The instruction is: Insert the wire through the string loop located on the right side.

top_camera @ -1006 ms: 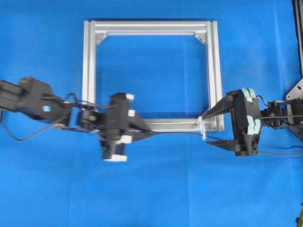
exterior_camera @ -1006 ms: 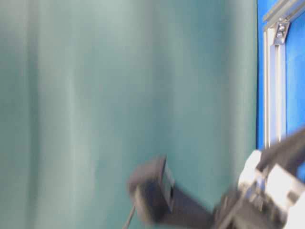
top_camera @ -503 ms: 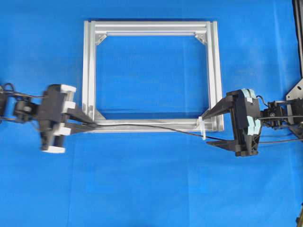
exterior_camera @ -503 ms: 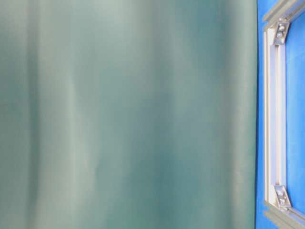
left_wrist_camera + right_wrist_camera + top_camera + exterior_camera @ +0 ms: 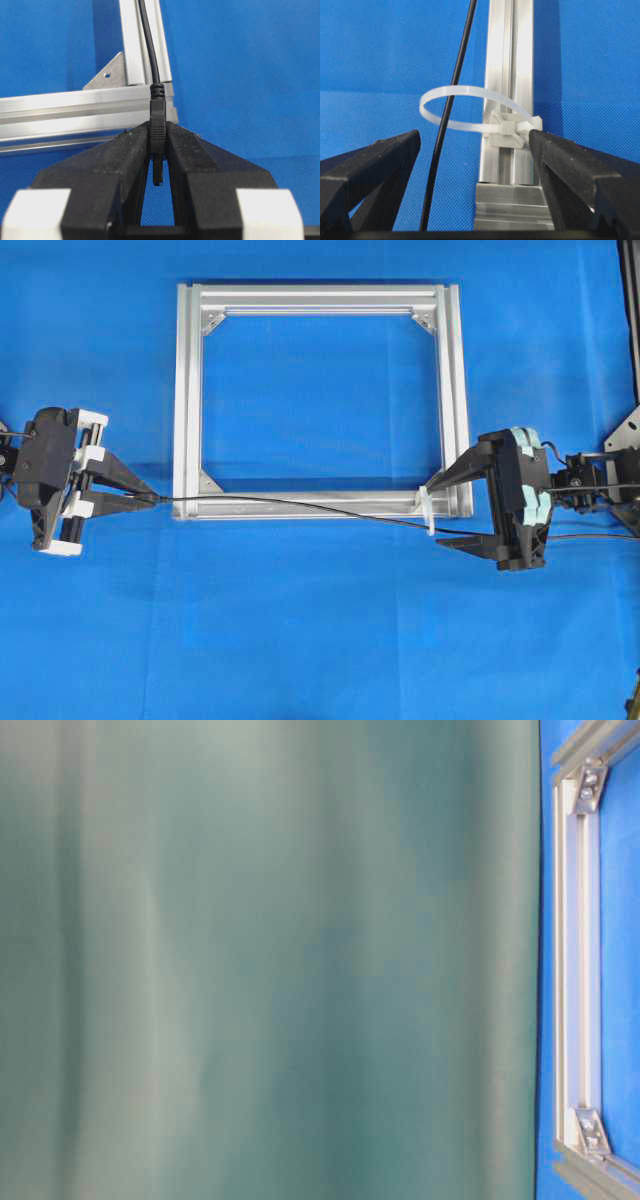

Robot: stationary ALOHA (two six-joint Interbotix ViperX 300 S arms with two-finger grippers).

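Note:
The wire (image 5: 300, 505) is a thin black cable lying along the near bar of the aluminium frame (image 5: 187, 390). My left gripper (image 5: 150, 498) sits just left of the frame's near left corner, shut on the wire's plug (image 5: 158, 125); the wire (image 5: 149, 50) leads away over the frame bar (image 5: 75, 107). The string loop (image 5: 428, 510), a whitish ring (image 5: 465, 91), hangs at the frame's near right corner. The wire (image 5: 451, 115) runs through it. My right gripper (image 5: 436, 512) stands open around the loop, one finger (image 5: 380, 160) on each side, touching neither loop nor wire.
The frame lies flat on blue cloth, with triangular corner brackets (image 5: 210, 483) inside it. A dark stand with a metal bracket (image 5: 625, 430) is at the right edge. In the table-level view the frame (image 5: 575, 970) shows beside a green backdrop.
My left gripper has travelled left along the frame's near bar to beyond its left corner, drawing the wire with it. The right gripper has stayed open at the loop.

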